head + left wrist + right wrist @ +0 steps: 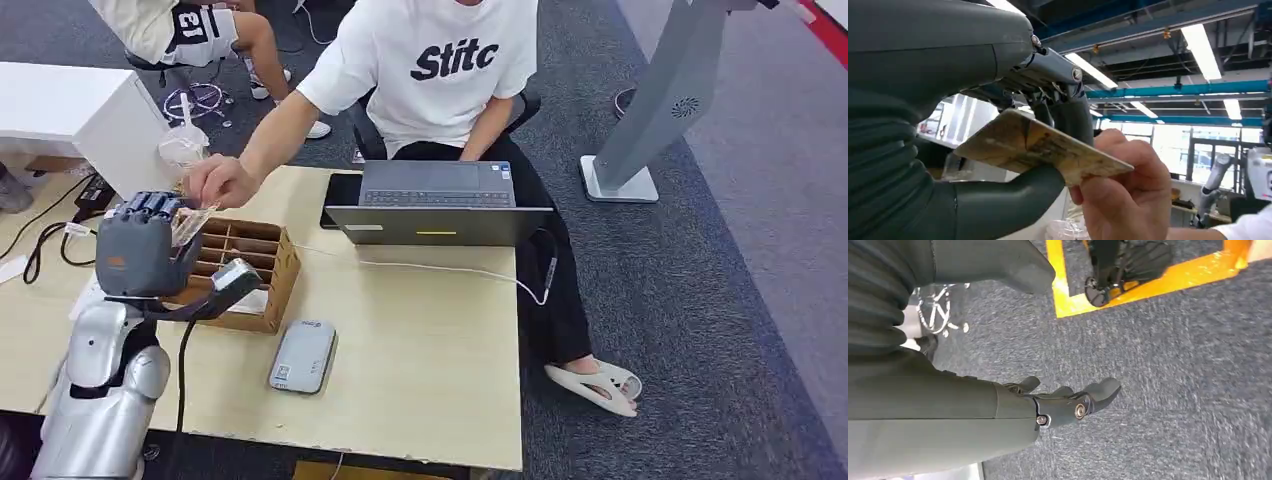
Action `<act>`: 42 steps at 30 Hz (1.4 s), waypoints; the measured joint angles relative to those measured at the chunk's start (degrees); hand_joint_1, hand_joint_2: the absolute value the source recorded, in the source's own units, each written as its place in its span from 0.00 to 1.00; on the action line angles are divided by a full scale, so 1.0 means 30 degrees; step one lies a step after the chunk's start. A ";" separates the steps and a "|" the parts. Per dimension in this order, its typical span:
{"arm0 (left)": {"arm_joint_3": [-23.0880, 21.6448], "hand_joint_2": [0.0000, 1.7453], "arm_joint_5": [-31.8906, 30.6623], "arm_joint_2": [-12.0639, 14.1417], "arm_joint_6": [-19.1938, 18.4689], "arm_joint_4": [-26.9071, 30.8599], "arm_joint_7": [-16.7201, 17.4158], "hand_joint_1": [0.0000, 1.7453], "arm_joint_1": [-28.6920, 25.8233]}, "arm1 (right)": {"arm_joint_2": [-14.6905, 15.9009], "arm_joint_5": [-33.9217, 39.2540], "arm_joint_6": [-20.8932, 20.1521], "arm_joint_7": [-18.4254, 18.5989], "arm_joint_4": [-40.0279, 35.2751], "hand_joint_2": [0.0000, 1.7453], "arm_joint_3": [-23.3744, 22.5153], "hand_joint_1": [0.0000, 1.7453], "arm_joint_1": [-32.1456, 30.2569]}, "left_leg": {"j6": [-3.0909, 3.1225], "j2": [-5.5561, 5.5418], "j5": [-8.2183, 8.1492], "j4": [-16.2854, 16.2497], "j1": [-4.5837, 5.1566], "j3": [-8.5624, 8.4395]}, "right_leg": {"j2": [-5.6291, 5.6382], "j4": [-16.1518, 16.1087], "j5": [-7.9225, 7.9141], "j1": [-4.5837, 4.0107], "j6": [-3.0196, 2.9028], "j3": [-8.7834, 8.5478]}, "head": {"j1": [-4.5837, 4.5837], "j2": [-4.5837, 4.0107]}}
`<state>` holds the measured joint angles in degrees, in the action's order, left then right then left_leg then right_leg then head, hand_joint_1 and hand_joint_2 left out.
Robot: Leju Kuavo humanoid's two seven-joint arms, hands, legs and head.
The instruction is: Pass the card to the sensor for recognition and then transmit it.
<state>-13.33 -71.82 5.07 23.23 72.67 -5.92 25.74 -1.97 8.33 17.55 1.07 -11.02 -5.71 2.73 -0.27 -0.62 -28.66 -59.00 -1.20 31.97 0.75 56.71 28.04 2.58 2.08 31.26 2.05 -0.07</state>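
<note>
Card [1043,150] sits pinched between left hand [145,250] thumb and fingers, raised over the wooden organizer [245,270] on the bench [420,340]; person's hand [1128,195] grips its far end. Right hand [1058,402] hangs empty over carpet, fingers apart.

A light wooden table [430,340] carries a brown compartmented cardboard box [262,268], a grey card-reader sensor [302,356] just beside the box, an open grey laptop [438,205], a black phone [338,195] and a white cable [440,268]
</note>
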 joint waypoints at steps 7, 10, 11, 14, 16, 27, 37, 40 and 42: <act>-0.0569 1.00 -0.0110 0.0182 0.0095 -0.0357 0.0197 1.00 0.0105 | -0.0066 -0.0110 0.0000 0.0110 0.0029 1.00 0.0277 0.00 -0.0004 | 0.0000 -0.0002 0.0000 0.0000 0.0000 0.0001 | -0.0002 0.0000 0.0001 0.0000 0.0000 0.0000 | 0.0000 0.0000; -0.0781 1.00 0.0007 0.0189 -0.0007 -0.0357 0.0204 1.00 0.0103 | -0.0073 -0.0182 -0.0044 -0.0073 0.0029 1.00 0.0292 0.00 -0.0006 | 0.0000 -0.0002 0.0000 0.0000 0.0000 0.0002 | -0.0002 -0.0001 0.0000 0.0001 0.0000 -0.0002 | 0.0000 0.0000; -0.0831 1.00 0.0057 0.0189 -0.0101 -0.0357 0.0204 1.00 0.0100 | -0.0073 -0.0182 -0.0044 -0.0131 0.0029 1.00 0.0292 0.00 -0.0004 | 0.0000 -0.0002 0.0000 0.0000 0.0000 0.0003 | -0.0002 -0.0001 0.0000 0.0001 0.0000 -0.0003 | 0.0000 0.0000; -0.1080 1.00 0.0232 0.0182 -0.0386 -0.0328 0.0182 1.00 0.0074 | -0.0102 -0.0276 -0.0051 -0.0255 0.0029 1.00 0.0299 0.00 -0.0004 | 0.0000 -0.0002 0.0000 0.0000 0.0001 0.0002 | -0.0002 -0.0001 0.0000 0.0001 0.0000 -0.0003 | 0.0000 0.0000; -0.1371 1.00 0.0240 0.0160 -0.0605 -0.0226 0.0182 1.00 -0.0002 | -0.0117 -0.0328 -0.0051 -0.0284 0.0029 1.00 0.0299 0.00 -0.0003 | 0.0000 -0.0004 0.0000 0.0000 0.0001 0.0002 | -0.0004 -0.0001 0.0000 0.0001 0.0000 -0.0003 | 0.0000 0.0000; -0.4221 1.00 0.0400 -0.0482 -0.2580 0.0167 0.0241 1.00 -0.0344 | -0.0138 -0.0576 -0.0044 -0.0335 0.0029 1.00 0.0292 0.00 0.0004 | 0.0001 -0.0014 -0.0001 -0.0004 0.0003 0.0008 | -0.0019 -0.0007 0.0000 0.0003 0.0001 -0.0005 | 0.0000 0.0000; -0.6945 1.00 0.1267 -0.1268 -0.4787 -0.0321 0.0546 1.00 -0.0304 | -0.0146 -0.0962 -0.0306 -0.0400 0.0029 1.00 0.0292 0.00 0.0004 | 0.0001 -0.0010 -0.0001 -0.0006 0.0002 0.0006 | -0.0014 -0.0006 -0.0001 0.0001 0.0002 -0.0001 | 0.0000 0.0000; -0.7504 1.00 0.1448 -0.1239 -0.5582 -0.0822 0.0612 1.00 -0.0163 | -0.0146 -0.0962 -0.0328 -0.0568 0.0029 1.00 0.0284 0.00 0.0003 | 0.0001 -0.0010 -0.0001 -0.0005 0.0002 0.0008 | -0.0014 -0.0004 0.0000 0.0000 0.0002 0.0000 | 0.0000 0.0000; -0.7914 1.00 0.1602 -0.1071 -0.5967 -0.1320 0.0612 1.00 0.0084 | -0.0146 -0.0962 -0.0328 -0.0626 0.0029 1.00 0.0262 0.00 0.0006 | 0.0001 -0.0010 0.0000 -0.0005 0.0001 0.0007 | -0.0014 -0.0003 -0.0001 0.0000 0.0001 -0.0002 | 0.0000 0.0000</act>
<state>-37.07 -67.01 1.86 5.33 68.71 -4.09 25.99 -2.40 5.44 16.57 -0.81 -10.93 -4.92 2.75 -0.26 -0.65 -28.66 -59.01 -1.19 31.99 0.70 56.70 28.04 2.58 2.08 31.26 2.05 -0.07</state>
